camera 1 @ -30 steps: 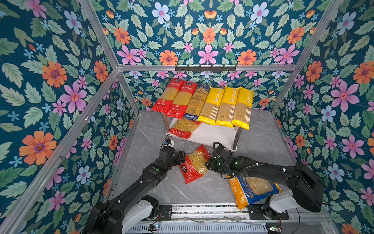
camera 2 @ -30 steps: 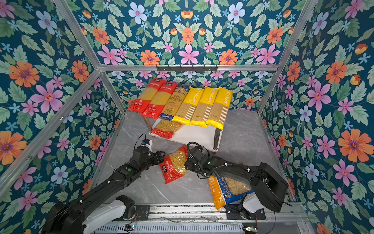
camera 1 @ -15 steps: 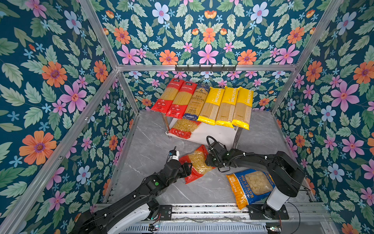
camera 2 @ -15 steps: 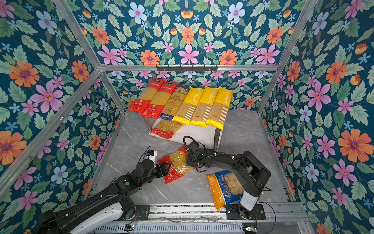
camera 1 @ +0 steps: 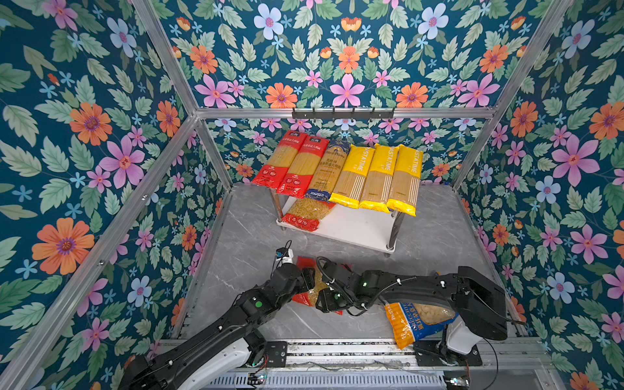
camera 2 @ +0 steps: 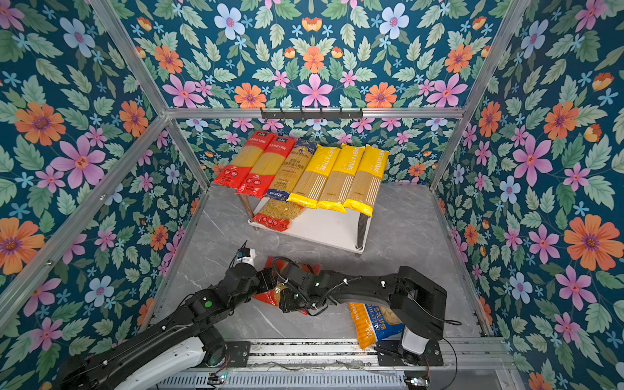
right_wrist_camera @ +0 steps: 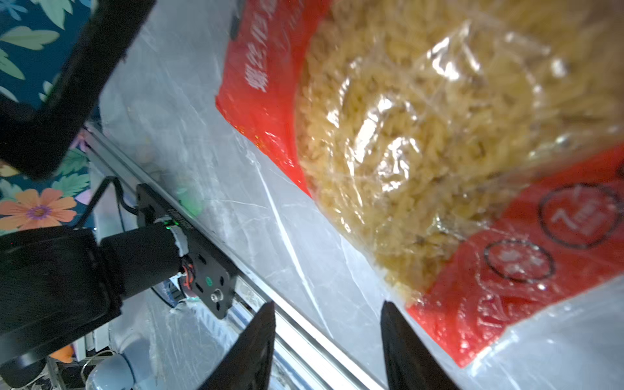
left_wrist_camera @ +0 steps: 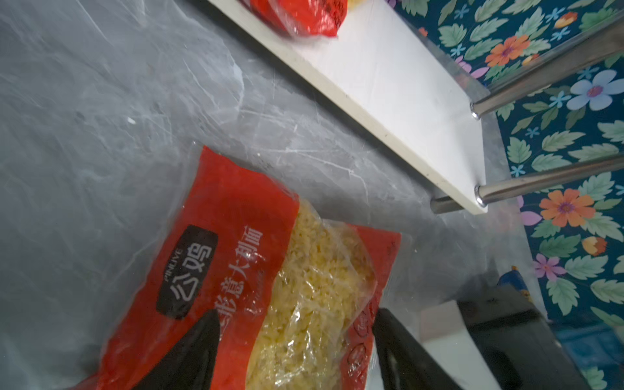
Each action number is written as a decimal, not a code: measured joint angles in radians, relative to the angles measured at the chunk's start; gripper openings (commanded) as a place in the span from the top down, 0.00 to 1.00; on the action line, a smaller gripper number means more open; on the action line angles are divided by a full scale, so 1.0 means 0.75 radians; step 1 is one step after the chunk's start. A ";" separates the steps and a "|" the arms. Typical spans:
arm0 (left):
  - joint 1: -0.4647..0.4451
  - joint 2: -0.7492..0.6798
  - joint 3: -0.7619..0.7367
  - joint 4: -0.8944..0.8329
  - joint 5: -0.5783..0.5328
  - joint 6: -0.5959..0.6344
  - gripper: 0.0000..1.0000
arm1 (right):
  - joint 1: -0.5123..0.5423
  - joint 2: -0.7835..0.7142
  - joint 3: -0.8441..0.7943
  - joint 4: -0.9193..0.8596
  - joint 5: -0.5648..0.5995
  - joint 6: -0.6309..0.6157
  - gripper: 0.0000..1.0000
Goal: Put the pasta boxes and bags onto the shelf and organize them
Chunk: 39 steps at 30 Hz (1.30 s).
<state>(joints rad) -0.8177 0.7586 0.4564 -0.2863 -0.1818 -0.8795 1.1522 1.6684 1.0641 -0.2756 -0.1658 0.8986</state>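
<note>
A red macaroni bag lies on the grey table in front of the shelf, mostly hidden under both grippers in both top views. In the left wrist view my left gripper hovers above the bag with its fingers wide-set. My right gripper is open over bare table beside the bag's near end, holding nothing. Several spaghetti packs cover the shelf's top tier. Another red macaroni bag sits on the lower tier. A blue-orange shells bag lies under the right arm.
A black hook rail hangs on the back wall above the shelf. An aluminium base rail runs along the table's front edge, close to the right gripper. Floral walls close in both sides.
Both grippers and the red macaroni bag have shifted toward the table's front. The right gripper has come round to the bag's near end and its jaws have narrowed.
</note>
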 measured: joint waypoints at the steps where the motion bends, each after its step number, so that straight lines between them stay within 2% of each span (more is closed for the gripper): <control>1: -0.001 -0.017 0.009 -0.030 -0.005 -0.001 0.28 | -0.022 -0.025 0.005 -0.028 -0.003 -0.026 0.48; 6: -0.003 -0.131 -0.039 -0.140 0.002 -0.058 0.31 | -0.197 -0.073 0.034 -0.096 0.021 -0.128 0.47; 11: -0.058 -0.229 -0.204 -0.115 0.084 -0.187 0.31 | -0.352 0.062 0.126 -0.104 0.070 -0.232 0.47; 17: -0.095 -0.136 -0.295 0.024 0.113 -0.257 0.31 | -0.377 0.292 0.285 -0.042 0.097 -0.301 0.48; 20: -0.086 -0.073 -0.317 0.084 0.101 -0.256 0.31 | -0.378 0.336 0.275 -0.021 0.086 -0.304 0.49; 27: 0.133 0.122 -0.329 0.309 0.217 -0.141 0.32 | -0.302 0.120 -0.035 0.040 0.060 -0.232 0.50; 30: 0.211 0.227 -0.274 0.351 0.286 -0.072 0.32 | -0.206 0.043 -0.132 0.038 0.038 -0.170 0.50; 33: 0.239 0.320 -0.176 0.346 0.320 -0.003 0.32 | -0.132 0.014 -0.166 0.037 -0.018 -0.111 0.50; 36: 0.241 0.317 -0.104 0.339 0.351 0.046 0.31 | -0.131 -0.052 -0.188 0.016 -0.047 -0.068 0.47; 39: 0.242 0.210 -0.104 0.257 0.342 0.066 0.29 | -0.191 -0.138 -0.210 0.025 -0.041 -0.036 0.42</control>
<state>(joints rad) -0.6365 0.9157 0.3786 -0.0937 0.0750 -0.8299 1.0088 1.5646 0.9070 -0.2569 -0.1967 0.8719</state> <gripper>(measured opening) 0.701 0.550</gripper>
